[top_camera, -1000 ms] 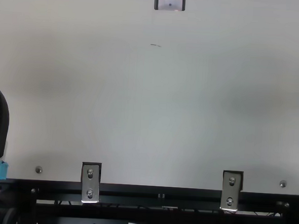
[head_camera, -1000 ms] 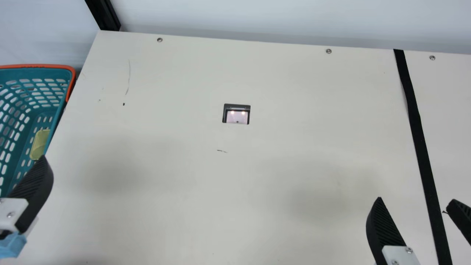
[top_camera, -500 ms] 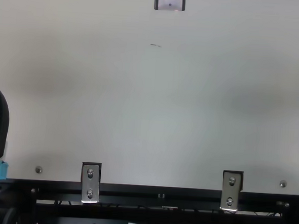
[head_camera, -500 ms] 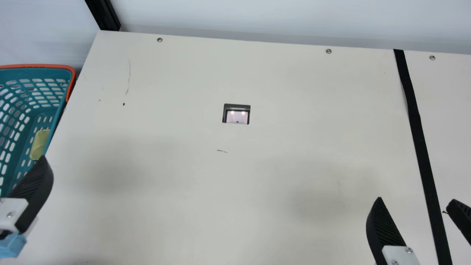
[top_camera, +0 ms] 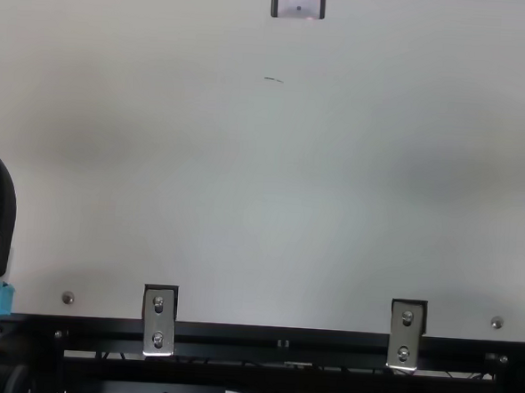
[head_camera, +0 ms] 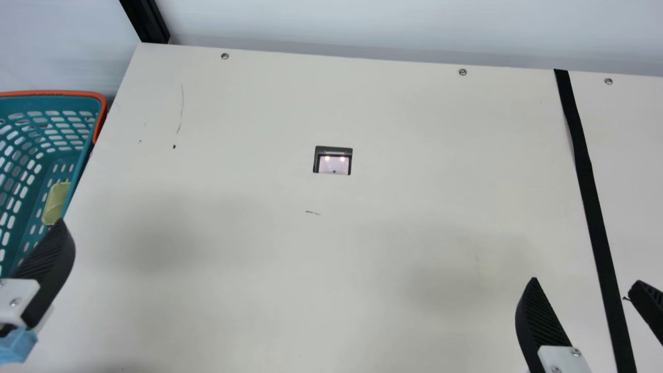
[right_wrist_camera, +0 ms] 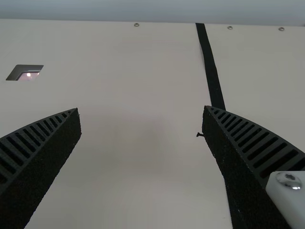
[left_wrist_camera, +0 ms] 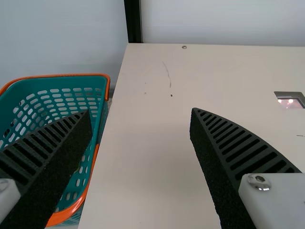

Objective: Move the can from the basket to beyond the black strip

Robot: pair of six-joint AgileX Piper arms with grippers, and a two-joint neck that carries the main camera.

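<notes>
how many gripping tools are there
2: the left black ribbed tool, near the teal perforated plastic basket; the right black ribbed tool, by the long black strip.

No text, label, brand, number or sign can be read on anything in any of these views.

A pale wall (head_camera: 393,26) rises behind the cream table (head_camera: 248,129), with a black post (head_camera: 147,22) by its far left corner

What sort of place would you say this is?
Probably a robot test bench: two robot grippers over a table marked with a black strip, and a plastic basket beside it.
</notes>
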